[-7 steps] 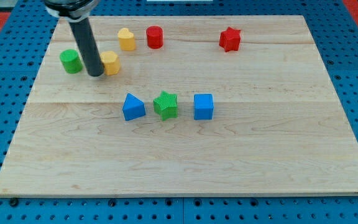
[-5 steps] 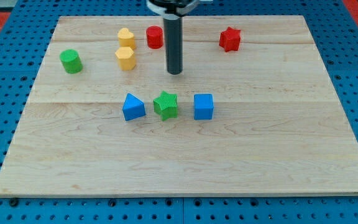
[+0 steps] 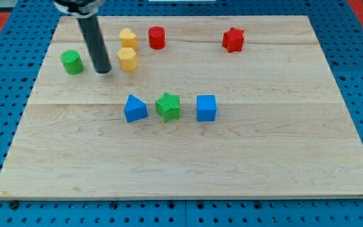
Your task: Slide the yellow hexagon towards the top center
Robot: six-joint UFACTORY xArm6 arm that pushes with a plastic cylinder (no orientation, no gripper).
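No jaws on this rig. My tip (image 3: 103, 71) sits just left of the yellow hexagon (image 3: 127, 59), between it and the green cylinder (image 3: 72, 62), placed to shove it rightward.

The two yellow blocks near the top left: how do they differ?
Shape: the yellow hexagon has flat faceted sides; the other yellow block looks rounded, its exact shape unclear. Place: the hexagon sits just below the other block, nearly touching it. Neighbours: my tip stands just to the view's left of the hexagon, with a small gap; the upper block has the red cylinder to its right. Both share colour and similar size.
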